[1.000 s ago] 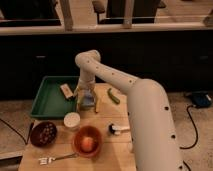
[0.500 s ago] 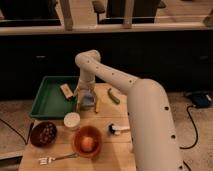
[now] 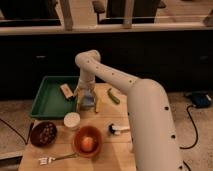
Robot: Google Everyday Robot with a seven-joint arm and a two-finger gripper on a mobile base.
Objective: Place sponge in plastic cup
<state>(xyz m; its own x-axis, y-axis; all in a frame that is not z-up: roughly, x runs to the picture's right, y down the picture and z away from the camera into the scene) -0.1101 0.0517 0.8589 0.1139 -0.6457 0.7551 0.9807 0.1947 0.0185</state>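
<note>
The gripper [image 3: 87, 102] hangs centre-left, fingers [image 3: 79, 101] behind the pale plastic cup [image 3: 88, 104] on the counter [image 3: 107, 145]; whether they pinch the sponge, unseen here, I cannot tell. Best release squarely above the rim.

**Tabletop layout around the arm**

The gripper [image 3: 86, 100] hangs over the table's [image 3: 107, 157] middle back, just right of the tray [image 3: 45, 102], with the sponge [image 3: 87, 102] between its fingers. A rectangular block [image 3: 66, 90] lies in the tray's right end. Right of the gripper lies a chili pepper [image 3: 113, 96]. In front of the gripper stands a white cup [image 3: 72, 120]; left of that, a bowl of dark food [image 3: 43, 133]. Right of this bowl sits a bowl [image 3: 87, 141] holding a round fruit, a fork [image 3: 50, 159] before it and a small white object [image 3: 118, 129] to its right.
</note>
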